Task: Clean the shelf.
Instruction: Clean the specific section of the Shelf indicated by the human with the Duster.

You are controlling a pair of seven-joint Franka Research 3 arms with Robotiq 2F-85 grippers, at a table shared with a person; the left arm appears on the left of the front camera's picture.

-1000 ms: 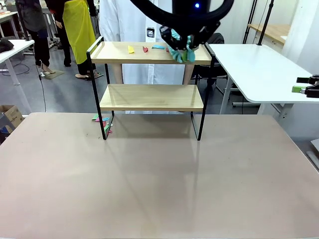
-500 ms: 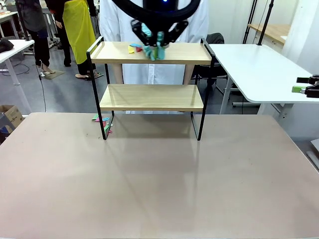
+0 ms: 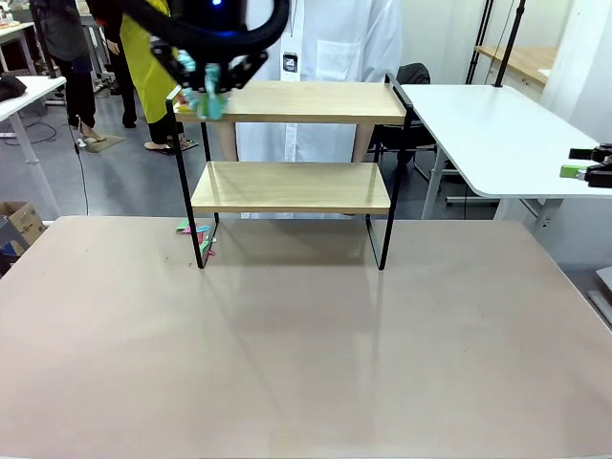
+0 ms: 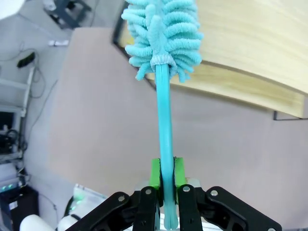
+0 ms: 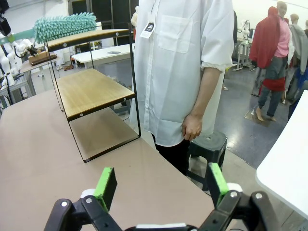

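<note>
The shelf (image 3: 292, 101) stands at the far side of the beige tabletop, two wooden boards in a thin black frame. My left gripper (image 3: 212, 73) hangs over the left end of the top board, shut on the handle of a teal fluffy duster (image 3: 209, 102). In the left wrist view the green pads (image 4: 155, 173) clamp the duster's handle (image 4: 165, 130), and its head (image 4: 163, 33) lies at the shelf's edge (image 4: 250, 43). My right gripper (image 3: 585, 168) hovers far right, open and holding nothing (image 5: 161, 185). From there the shelf (image 5: 91, 91) shows side-on, with the duster (image 5: 65, 25) on top.
Small coloured paper scraps (image 3: 196, 232) lie on the tabletop by the shelf's left front leg. A person in a white coat (image 3: 320, 38) stands behind the shelf. A white table (image 3: 488, 124) is at the right, a cardboard box (image 3: 19, 225) at the left.
My left gripper swept the duster leftward along the top board, from its right end to its left end. The coloured scraps that lay on that board were swept to its left end, where some still lie.
</note>
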